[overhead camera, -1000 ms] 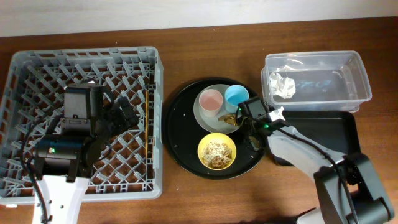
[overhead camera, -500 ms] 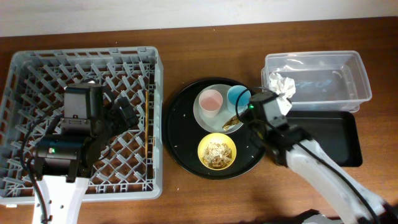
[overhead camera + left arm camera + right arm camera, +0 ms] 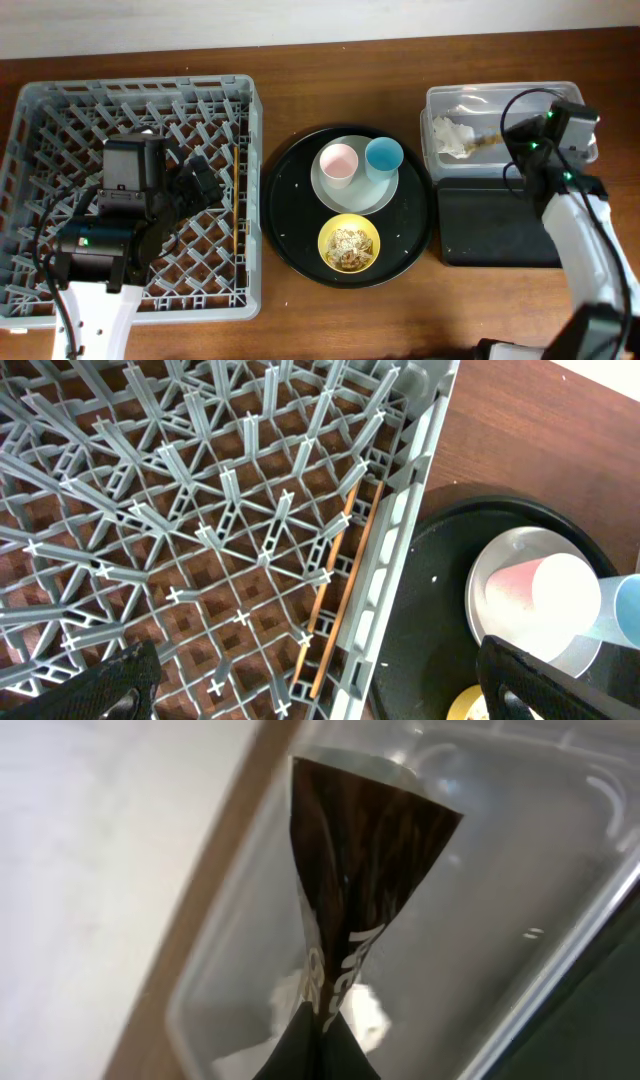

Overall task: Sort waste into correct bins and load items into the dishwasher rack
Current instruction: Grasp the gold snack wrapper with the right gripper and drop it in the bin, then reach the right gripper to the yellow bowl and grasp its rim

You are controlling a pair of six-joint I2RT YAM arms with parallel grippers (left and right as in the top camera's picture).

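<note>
My right gripper (image 3: 510, 137) hangs over the clear tub (image 3: 575, 100), shut on the gold-brown wrapper (image 3: 487, 139). In the right wrist view the wrapper (image 3: 360, 850) sticks up from the shut gripper (image 3: 320, 1038), with the white tissue (image 3: 372, 1012) in the tub behind it. The tissue (image 3: 452, 137) lies at the tub's left end. My left gripper (image 3: 320, 682) stands open above the grey rack (image 3: 60, 110), nothing between its fingers (image 3: 120, 682). Chopsticks (image 3: 236, 195) lie in the rack by its right wall. The plate (image 3: 385, 192) carries the pink cup (image 3: 338, 163) and blue cup (image 3: 383, 157). Food scraps fill the yellow bowl (image 3: 349, 243).
The plate and bowl rest on a large round black tray (image 3: 290, 200) at the table's middle. The shallow black rectangular tray (image 3: 500, 225) lies just in front of the clear tub. The left arm's body covers part of the rack's middle.
My right gripper closed on the wrapper at the plate, lifted it and carried it right, to above the clear tub. The left arm has not moved.
</note>
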